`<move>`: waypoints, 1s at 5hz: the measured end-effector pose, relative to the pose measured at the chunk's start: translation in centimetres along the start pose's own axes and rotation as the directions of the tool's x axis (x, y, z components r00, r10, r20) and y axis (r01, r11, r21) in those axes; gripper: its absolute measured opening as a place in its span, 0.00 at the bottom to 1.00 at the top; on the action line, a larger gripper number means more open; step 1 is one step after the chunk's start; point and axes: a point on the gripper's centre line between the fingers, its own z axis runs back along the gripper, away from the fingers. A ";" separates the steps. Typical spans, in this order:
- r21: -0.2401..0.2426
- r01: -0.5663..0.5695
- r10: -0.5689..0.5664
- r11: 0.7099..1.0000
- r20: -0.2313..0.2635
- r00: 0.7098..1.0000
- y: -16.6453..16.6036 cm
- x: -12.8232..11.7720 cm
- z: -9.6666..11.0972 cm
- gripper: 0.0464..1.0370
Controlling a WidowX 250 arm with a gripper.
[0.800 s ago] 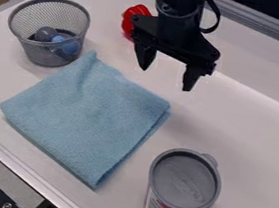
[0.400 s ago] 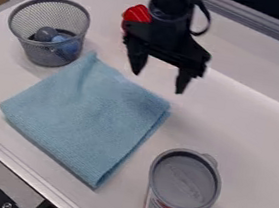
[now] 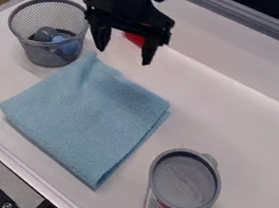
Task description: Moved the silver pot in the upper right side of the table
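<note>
One silver mesh pot (image 3: 47, 55), judged to be the task's pot, stands upright at the upper left of the worktop (image 3: 252, 136), containing a grey ball (image 3: 45, 34) and a blue ball (image 3: 63, 43). The jaws (image 3: 123, 57) are apart, suspended to the right of the pot; the move to the upper right appears pending. Caution: a misaligned descent may strike the rim and tip the pot, causing the balls to spill. A shallow grip on the sloping mesh may slip during transfer. The red object (image 3: 134, 38) behind the jaws and the corner of the blue cloth (image 3: 86, 117) beside the pot may snag if clearance is low. One can (image 3: 183, 185) stands upright at the lower right, well apart
</note>
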 end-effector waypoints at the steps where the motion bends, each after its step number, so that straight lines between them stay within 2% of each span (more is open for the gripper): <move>1: 0.045 -0.072 0.070 0.996 0.061 0.996 1.6 2.0 1.0 0.96; 2: 0.110 -0.136 0.126 0.985 0.092 0.988 3.7 5.2 0.9 0.96; 3: 0.133 -0.151 0.134 0.980 0.123 0.983 5.0 5.9 0.7 0.96; 4: 0.183 -0.157 0.141 0.971 0.094 0.986 6.5 6.6 -0.4 0.96; 5: 0.167 -0.139 0.128 0.976 0.072 0.989 7.3 6.5 -0.5 0.96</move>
